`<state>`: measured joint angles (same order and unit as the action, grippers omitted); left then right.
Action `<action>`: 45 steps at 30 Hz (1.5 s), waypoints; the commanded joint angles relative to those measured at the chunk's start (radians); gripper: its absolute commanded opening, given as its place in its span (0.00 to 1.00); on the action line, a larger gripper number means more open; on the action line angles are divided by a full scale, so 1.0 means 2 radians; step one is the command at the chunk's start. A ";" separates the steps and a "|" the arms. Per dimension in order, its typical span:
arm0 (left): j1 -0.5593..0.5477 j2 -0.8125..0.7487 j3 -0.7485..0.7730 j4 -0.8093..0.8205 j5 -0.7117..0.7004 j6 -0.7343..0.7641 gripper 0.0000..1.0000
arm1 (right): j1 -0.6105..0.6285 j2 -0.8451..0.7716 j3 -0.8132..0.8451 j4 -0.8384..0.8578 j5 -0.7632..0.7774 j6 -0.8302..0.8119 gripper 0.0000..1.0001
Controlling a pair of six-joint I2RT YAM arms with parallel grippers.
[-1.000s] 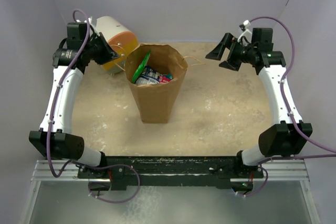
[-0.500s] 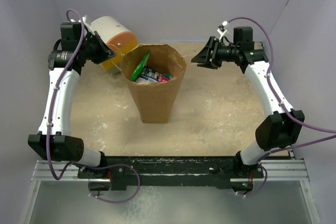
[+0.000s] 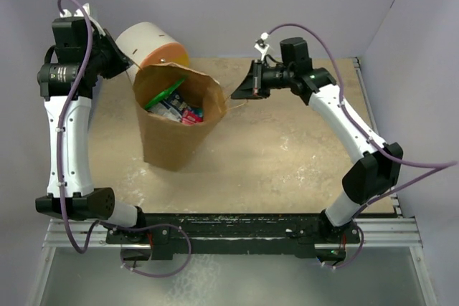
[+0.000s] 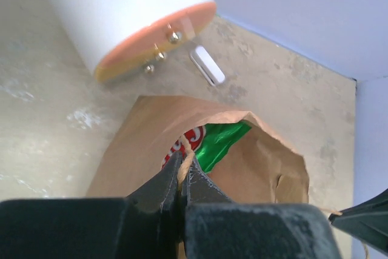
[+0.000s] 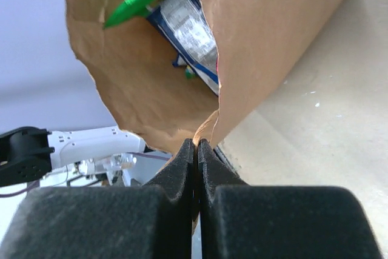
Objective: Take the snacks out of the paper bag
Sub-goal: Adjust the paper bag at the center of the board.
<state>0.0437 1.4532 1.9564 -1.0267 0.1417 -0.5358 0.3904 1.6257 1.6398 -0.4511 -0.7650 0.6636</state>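
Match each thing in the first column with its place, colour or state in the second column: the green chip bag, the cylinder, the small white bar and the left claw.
Column one:
1. green chip bag
2. cylinder
3. small white bar
4. left claw

Column two:
A. shut on a handle of the paper bag
B. flat on the table, near the cylinder's orange end
C. inside the paper bag
D. white with an orange end

Pairs: 1-C, 2-D, 3-B, 4-A
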 commanded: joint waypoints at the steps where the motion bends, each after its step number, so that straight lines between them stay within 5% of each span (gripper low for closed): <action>1: 0.007 -0.023 0.056 0.046 -0.040 0.053 0.00 | 0.036 0.012 0.029 0.036 0.007 0.014 0.00; 7: 0.006 -0.043 0.007 0.084 0.029 0.078 0.00 | 0.063 0.022 0.008 0.038 0.022 0.012 0.00; 16: -0.001 -0.163 -0.231 0.244 0.212 0.022 0.00 | 0.062 -0.043 -0.118 -0.015 0.095 -0.039 0.00; 19: -0.009 -0.202 -0.310 0.281 0.232 -0.014 0.00 | 0.062 -0.077 -0.169 -0.007 0.121 -0.040 0.00; 29: -0.098 -0.231 -0.397 0.312 0.237 -0.098 0.00 | 0.061 -0.133 -0.269 0.035 0.194 -0.059 0.00; 33: -0.103 -0.243 -0.422 0.300 0.249 -0.119 0.00 | 0.061 -0.146 -0.268 -0.011 0.251 -0.099 0.11; 40: -0.103 -0.254 -0.438 0.283 0.253 -0.134 0.00 | 0.061 -0.179 -0.263 -0.063 0.285 -0.100 0.51; 45: -0.103 -0.254 -0.434 0.292 0.254 -0.146 0.00 | 0.063 -0.187 -0.244 -0.060 0.233 -0.034 0.57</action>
<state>-0.1596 0.9588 1.0840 -0.4908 0.6254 -0.7906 0.5159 1.2793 1.1126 -0.5747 -0.2226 0.5018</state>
